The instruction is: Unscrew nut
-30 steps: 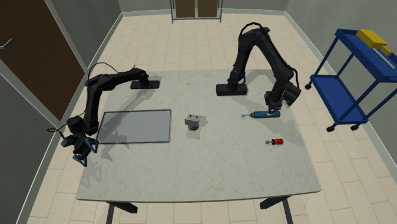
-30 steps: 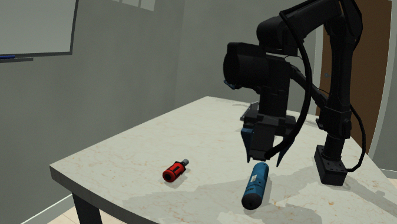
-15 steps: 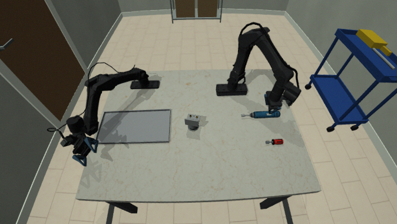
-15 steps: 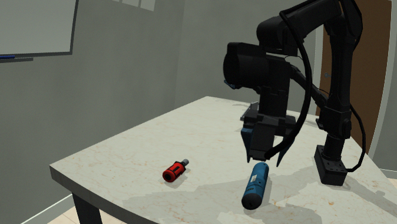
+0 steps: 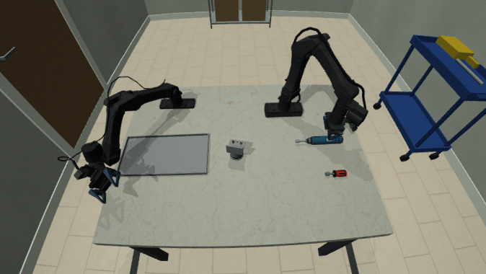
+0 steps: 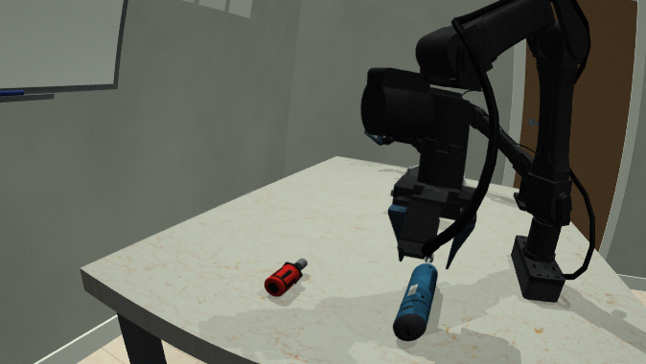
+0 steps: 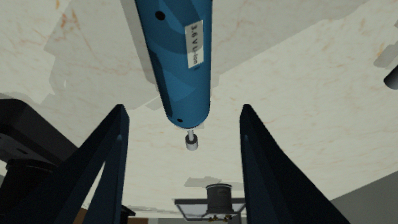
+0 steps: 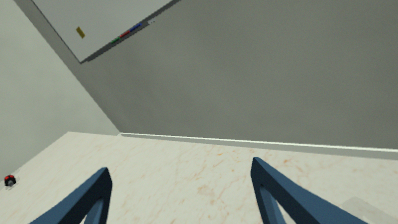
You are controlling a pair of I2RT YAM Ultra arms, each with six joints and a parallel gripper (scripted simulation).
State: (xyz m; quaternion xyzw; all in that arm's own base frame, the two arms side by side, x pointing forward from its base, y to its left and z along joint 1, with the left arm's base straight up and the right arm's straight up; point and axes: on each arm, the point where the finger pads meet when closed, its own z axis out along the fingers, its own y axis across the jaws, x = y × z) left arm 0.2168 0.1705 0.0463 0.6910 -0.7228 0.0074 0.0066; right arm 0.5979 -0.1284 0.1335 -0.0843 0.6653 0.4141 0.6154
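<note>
The joint module [image 5: 236, 156] [image 7: 219, 198] stands on the table, its grey bracket [image 5: 231, 148] on top. Two brass-coloured nuts or studs show there; I cannot tell how far each nut is screwed down. The blue electric nut driver [image 5: 321, 140] [image 6: 416, 302] [image 7: 185, 65] lies on the table, its socket toward the module. My left gripper [image 5: 335, 135] [image 6: 424, 263] [image 7: 183, 110] is open and points down just above the driver's barrel, holding nothing. My right gripper [image 5: 110, 191] [image 8: 182, 169] is open and empty, raised near the table's edge beyond the tray.
A short red-handled tool [image 5: 339, 173] [image 6: 283, 280] [image 8: 10, 180] lies beside the electric driver, toward the table's front. The shallow grey tray [image 5: 206, 156] lies between the joint module and my right gripper. A blue cart [image 5: 404, 112] stands off the table.
</note>
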